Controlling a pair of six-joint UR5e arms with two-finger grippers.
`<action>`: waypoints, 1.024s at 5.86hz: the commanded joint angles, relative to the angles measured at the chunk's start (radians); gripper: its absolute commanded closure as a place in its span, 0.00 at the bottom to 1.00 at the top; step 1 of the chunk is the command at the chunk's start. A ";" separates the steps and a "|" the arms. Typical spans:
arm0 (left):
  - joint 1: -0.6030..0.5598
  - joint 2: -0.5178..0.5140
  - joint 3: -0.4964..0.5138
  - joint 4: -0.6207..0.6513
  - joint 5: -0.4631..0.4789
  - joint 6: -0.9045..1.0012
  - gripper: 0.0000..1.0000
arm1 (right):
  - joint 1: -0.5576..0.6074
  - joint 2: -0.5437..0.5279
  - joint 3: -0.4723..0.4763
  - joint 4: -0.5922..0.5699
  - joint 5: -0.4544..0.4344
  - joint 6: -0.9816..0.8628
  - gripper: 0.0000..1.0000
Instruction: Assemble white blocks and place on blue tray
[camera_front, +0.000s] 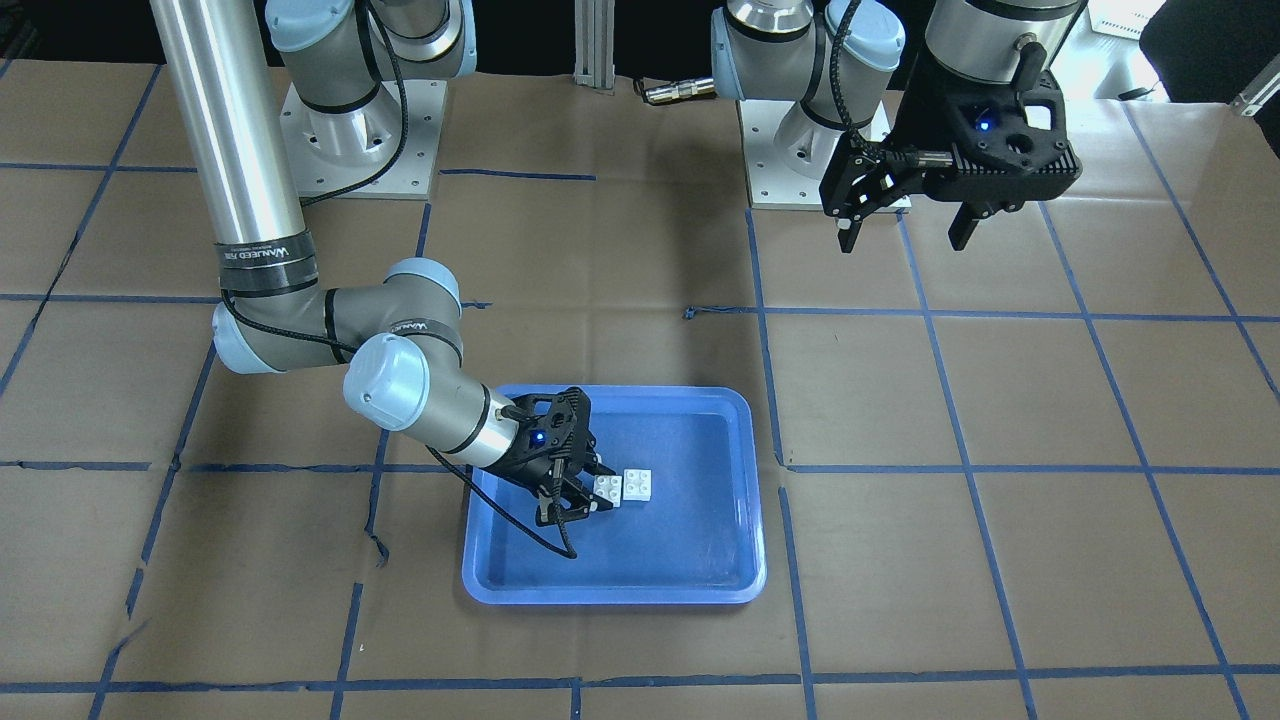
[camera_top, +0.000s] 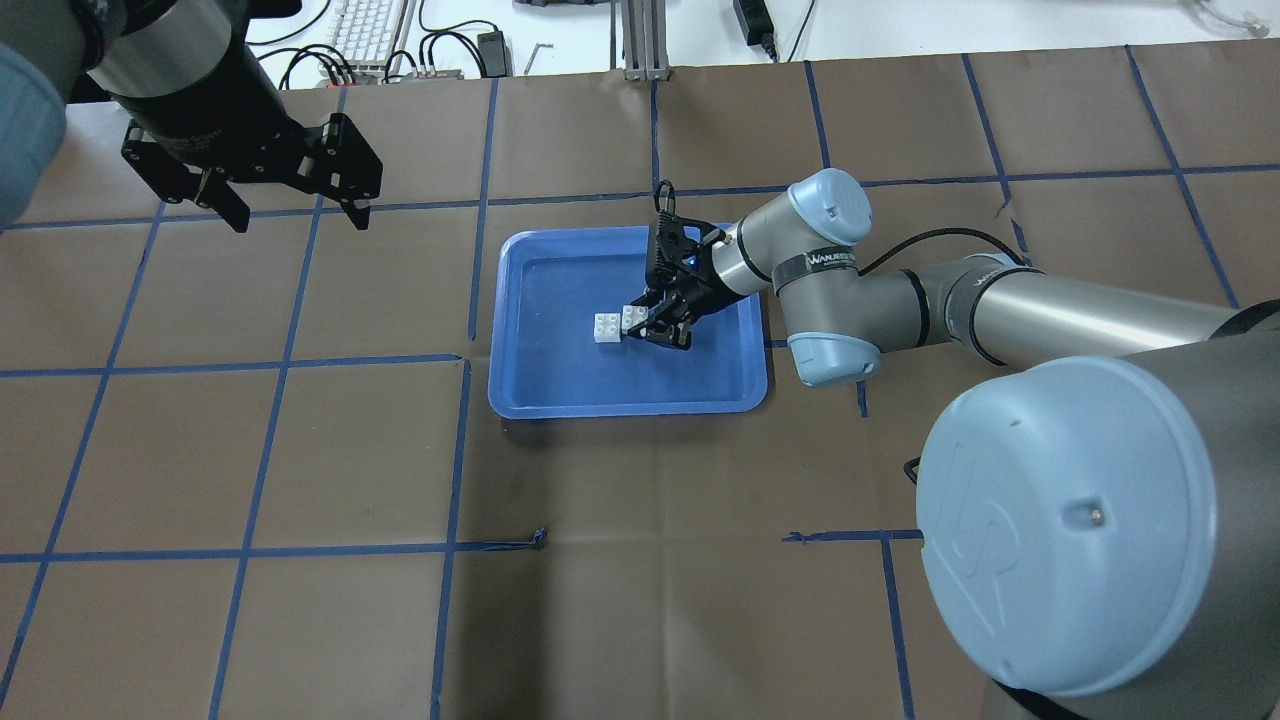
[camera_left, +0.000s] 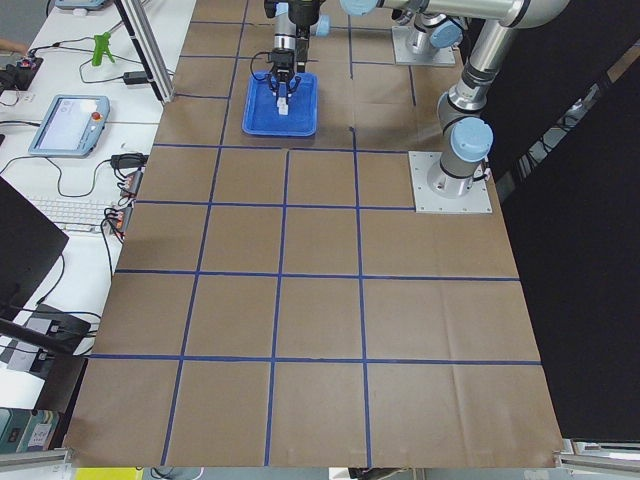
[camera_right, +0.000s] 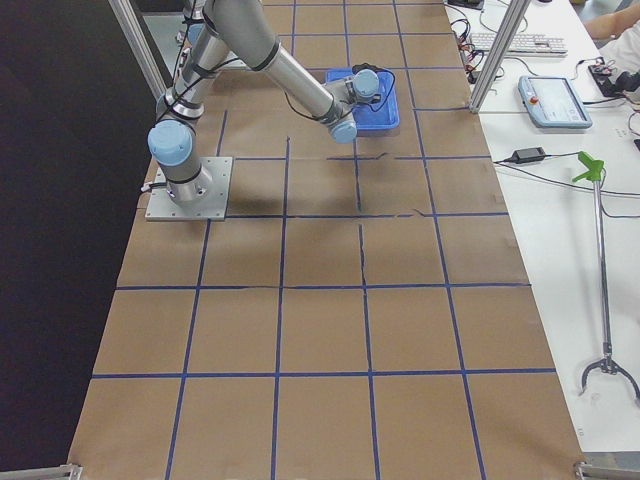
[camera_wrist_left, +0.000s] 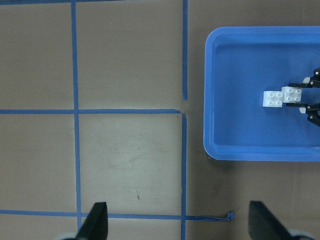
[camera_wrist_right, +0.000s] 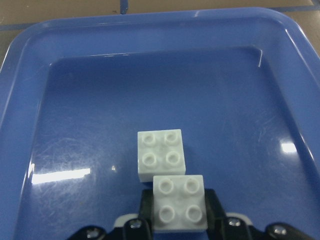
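The blue tray (camera_front: 610, 595) lies mid-table and also shows in the overhead view (camera_top: 630, 405) and both wrist views (camera_wrist_left: 260, 155) (camera_wrist_right: 150, 25). Two white blocks are inside it. My right gripper (camera_front: 590, 492) (camera_top: 648, 325) reaches low into the tray and is shut on one white block (camera_wrist_right: 179, 202) (camera_front: 607, 490) (camera_top: 633, 317). The other white block (camera_wrist_right: 160, 154) (camera_front: 638, 483) (camera_top: 606, 328) (camera_wrist_left: 273, 98) sits studs up on the tray floor, right against the held one, offset, not stacked squarely. My left gripper (camera_front: 905, 235) (camera_top: 295, 215) (camera_wrist_left: 177, 220) hangs high, open and empty, far from the tray.
The table is brown paper with a blue tape grid (camera_top: 460, 450). The two arm bases (camera_front: 355, 130) (camera_front: 815, 140) are bolted at the robot's side. A keyboard and cables (camera_top: 365, 25) lie beyond the far edge.
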 joint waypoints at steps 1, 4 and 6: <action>-0.001 0.002 0.000 0.000 0.000 0.000 0.00 | 0.001 0.000 0.000 0.000 0.001 0.000 0.63; -0.001 0.003 0.000 -0.001 0.001 0.000 0.00 | 0.014 0.000 0.000 -0.005 0.001 0.000 0.62; -0.001 0.005 -0.003 -0.001 0.000 0.000 0.00 | 0.014 0.000 0.000 -0.005 0.001 0.000 0.60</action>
